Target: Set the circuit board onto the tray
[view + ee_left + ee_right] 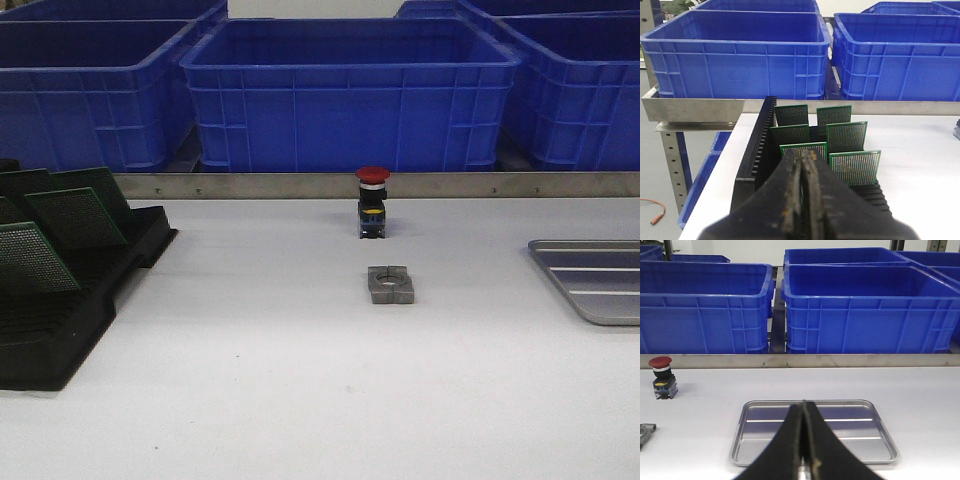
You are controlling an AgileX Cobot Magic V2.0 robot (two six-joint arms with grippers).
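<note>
While no writing reads anywhere, both fingers pairs pressed together: left gripper (802,200), right gripper (804,440).

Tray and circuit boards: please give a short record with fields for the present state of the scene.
tray: on table, right side, nothing on it
circuit boards: six visible, upright in black rack, left side
left end effector: shut, holding nothing, facing the rack
right end effector: shut, holding nothing, facing the tray
table centre: red push button, grey metal block
</note>
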